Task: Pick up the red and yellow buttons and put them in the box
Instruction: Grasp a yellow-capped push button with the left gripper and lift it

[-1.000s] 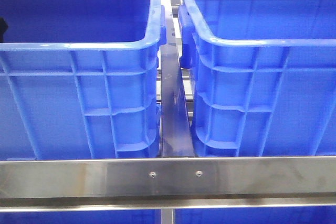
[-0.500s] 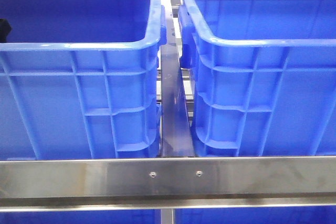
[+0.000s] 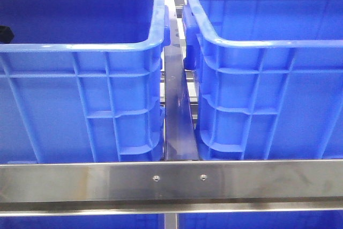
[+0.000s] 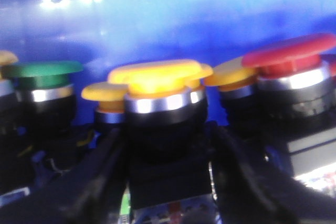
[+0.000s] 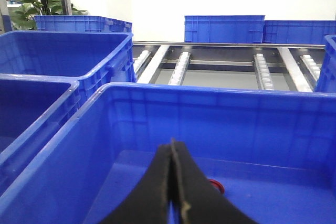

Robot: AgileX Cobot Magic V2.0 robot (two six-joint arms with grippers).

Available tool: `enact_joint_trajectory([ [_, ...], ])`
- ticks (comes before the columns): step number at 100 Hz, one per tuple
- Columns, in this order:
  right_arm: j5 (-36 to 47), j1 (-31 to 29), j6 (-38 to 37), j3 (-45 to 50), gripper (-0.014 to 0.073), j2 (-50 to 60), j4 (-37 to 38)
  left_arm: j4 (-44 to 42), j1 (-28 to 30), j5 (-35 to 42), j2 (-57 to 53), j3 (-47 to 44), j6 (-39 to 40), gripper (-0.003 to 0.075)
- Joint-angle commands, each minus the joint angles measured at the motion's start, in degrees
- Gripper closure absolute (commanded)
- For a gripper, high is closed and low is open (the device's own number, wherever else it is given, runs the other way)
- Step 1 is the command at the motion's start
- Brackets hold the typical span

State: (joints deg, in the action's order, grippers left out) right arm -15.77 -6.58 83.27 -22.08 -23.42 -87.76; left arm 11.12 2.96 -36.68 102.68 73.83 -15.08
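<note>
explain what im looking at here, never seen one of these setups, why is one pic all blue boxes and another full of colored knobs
This is a two-armed robot sorting push buttons into crates. The front view looks forward over a steel rail at two big blue crates: the left crate and the right crate. The other two pictures come from cameras on the robot's wrists.

The left wrist camera is down among a pile of buttons. The left gripper has its dark fingers on either side of a yellow button, but the picture doesn't show whether it is gripped. Beside it sit a green button and a red button.

The right wrist camera looks into a crate. The right gripper is closed and holds nothing; a small red ring lies on the crate floor behind it.
</note>
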Motion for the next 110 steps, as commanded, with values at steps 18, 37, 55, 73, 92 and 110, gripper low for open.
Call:
enact_joint_trajectory([
  [18, -0.2, 0.1, 0.6, -1.5, 0.0662, -0.2, -1.0, 0.5, -0.2, -1.6, -8.2, 1.8, 0.5, 0.0733],
  [37, -0.2, 0.1, 0.6, -1.5, 0.0662, -0.2, -1.0, 1.1, -0.5, -7.5, -16.2, 1.6, 0.5, 0.0733],
  [55, -0.2, 0.1, 0.6, -1.5, 0.0662, -0.2, -1.0, 1.2, -4.9, -8.5, -26.6, -2.8, -2.2, 0.0733],
  [73, -0.5, 0.1, 0.6, -1.5, 0.0662, -0.2, -1.0, 1.6, -12.2, -8.1, -35.5, -6.4, -6.9, 0.0733],
  [92, -2.6, 0.1, 0.6, -1.5, 0.0662, -0.2, -1.0, 2.6, -20.9, -8.2, -41.6, -7.0, -9.2, 0.0733],
  [110, -4.3, 0.1, 0.6, -1.5, 0.0661, -0.2, -1.0, 3.1, -29.8, -8.2, -43.5, -7.0, -11.8, 0.0733],
])
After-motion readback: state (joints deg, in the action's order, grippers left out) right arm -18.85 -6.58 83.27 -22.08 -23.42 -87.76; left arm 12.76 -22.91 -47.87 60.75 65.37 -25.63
